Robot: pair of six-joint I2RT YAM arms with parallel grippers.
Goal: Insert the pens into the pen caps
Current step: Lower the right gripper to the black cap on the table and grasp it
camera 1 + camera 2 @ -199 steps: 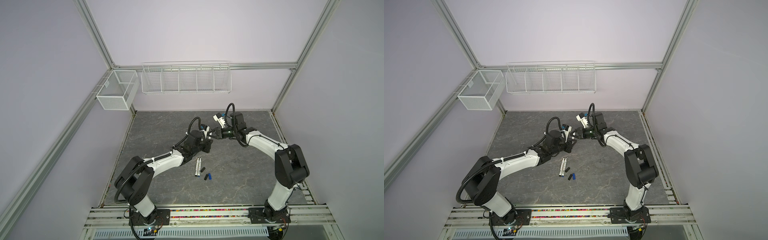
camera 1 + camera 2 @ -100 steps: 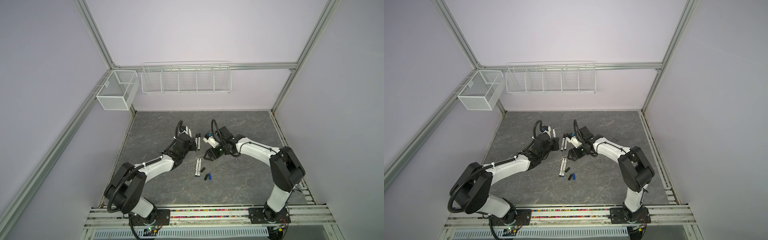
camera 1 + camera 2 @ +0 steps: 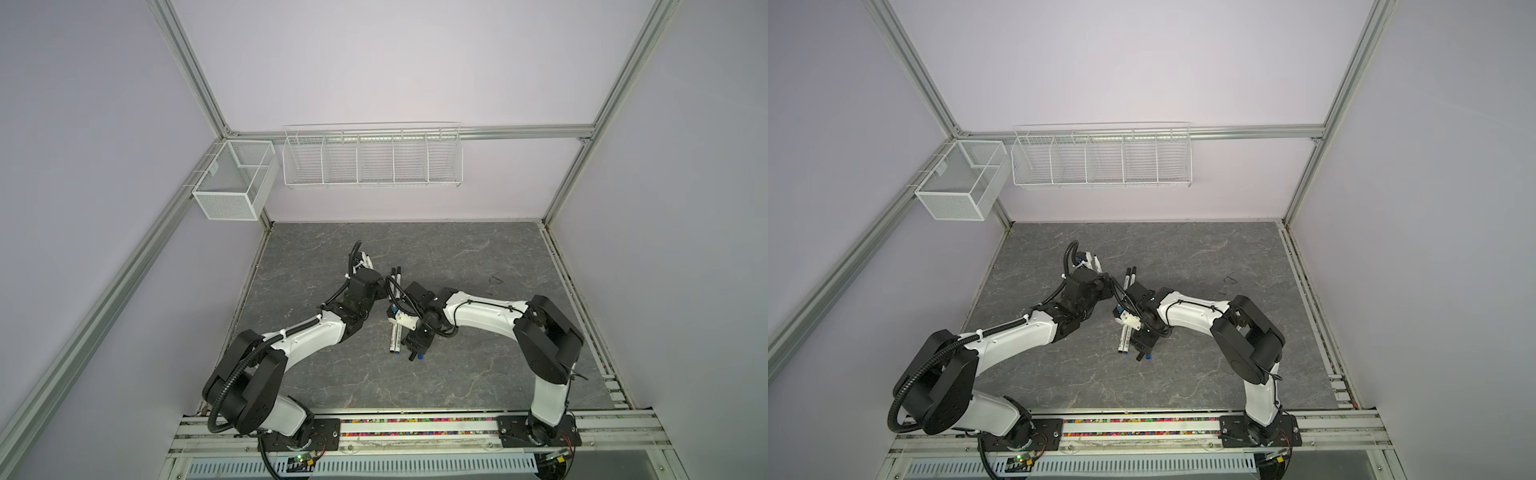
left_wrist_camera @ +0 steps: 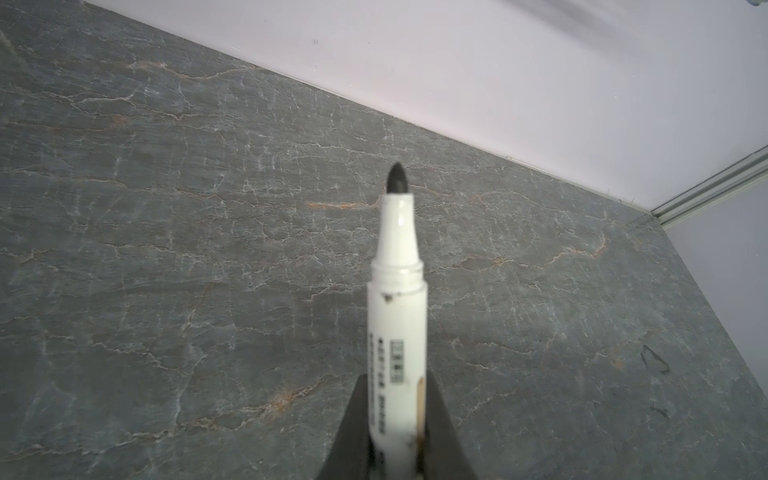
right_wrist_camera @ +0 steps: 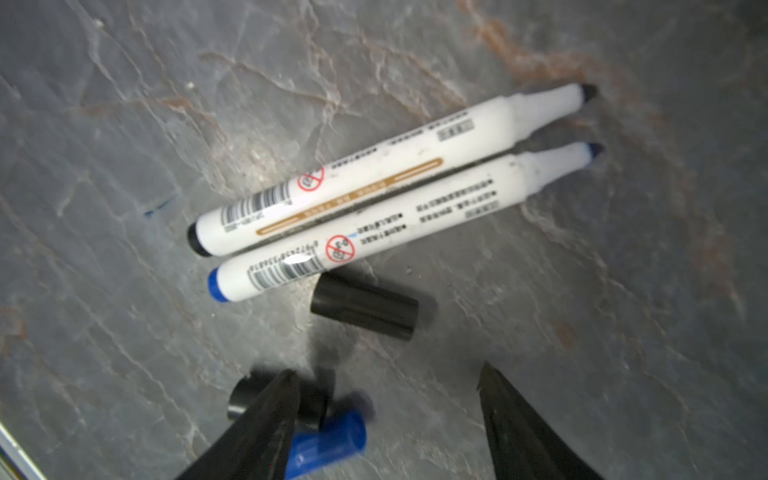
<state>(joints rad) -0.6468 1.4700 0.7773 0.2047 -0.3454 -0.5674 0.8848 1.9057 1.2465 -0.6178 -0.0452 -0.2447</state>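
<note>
An uncapped black-tipped pen point(image 4: 397, 299) is clamped in the left gripper point(image 4: 397, 376), its jaws drawn tight on the barrel. On the worktop point(image 5: 124, 124) a blue-ended pen point(image 5: 374, 232) is laid touching a black-ended pen point(image 5: 374, 174), both uncapped. Just beside the blue-ended pen a black cap point(image 5: 365, 307) is seen; a second black cap point(image 5: 245, 395) (partly hidden) and a blue cap point(image 5: 332, 436) are found near it. The right gripper point(image 5: 387, 369) is held above these, jaws spread wide, nothing gripped.
</note>
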